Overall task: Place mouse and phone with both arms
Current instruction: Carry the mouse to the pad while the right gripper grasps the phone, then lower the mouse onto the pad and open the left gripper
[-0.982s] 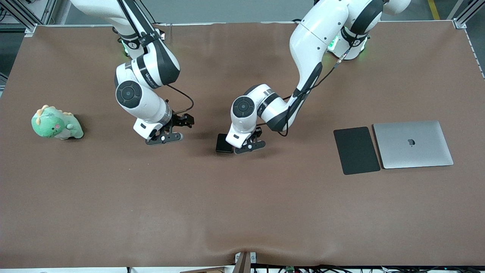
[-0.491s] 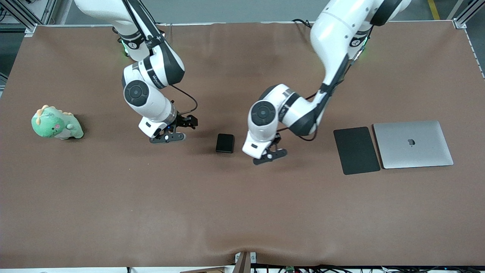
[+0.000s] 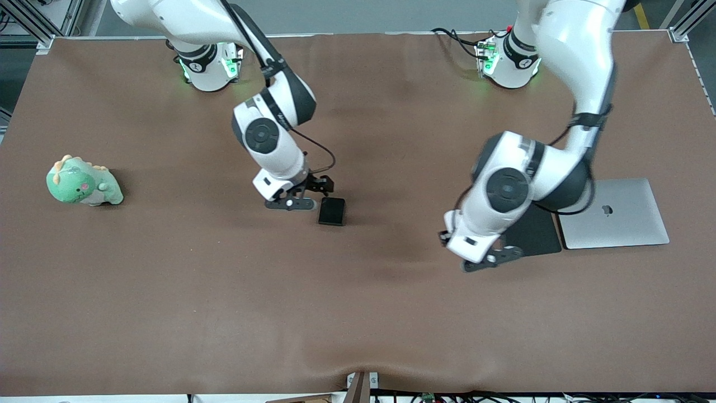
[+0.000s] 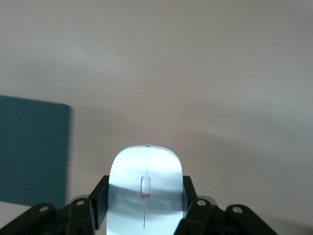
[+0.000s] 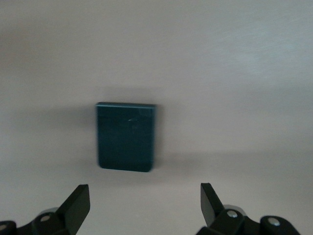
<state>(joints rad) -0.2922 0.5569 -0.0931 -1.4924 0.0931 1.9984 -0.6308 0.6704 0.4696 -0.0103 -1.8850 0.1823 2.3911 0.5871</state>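
Note:
The white mouse (image 4: pixel 145 188) sits between my left gripper's (image 4: pixel 145 208) black fingers, which are shut on its sides. In the front view my left gripper (image 3: pixel 492 258) hangs over the table by the black mouse pad's (image 3: pixel 537 232) near corner, and the mouse is mostly hidden under it. The pad also shows in the left wrist view (image 4: pixel 32 149). The black phone (image 3: pixel 331 211) lies flat mid-table. My right gripper (image 3: pixel 295 202) is just beside it, toward the right arm's end. In the right wrist view my right gripper (image 5: pixel 145 205) is open and empty, with the phone (image 5: pixel 126 136) a little ahead of it.
A closed silver laptop (image 3: pixel 612 215) lies beside the mouse pad toward the left arm's end. A green plush dinosaur (image 3: pixel 84 182) sits near the right arm's end of the table. The left arm covers part of the mouse pad.
My left gripper has moved away from beside the phone toward the mouse pad, holding the mouse. My right gripper has moved across the table up to the phone.

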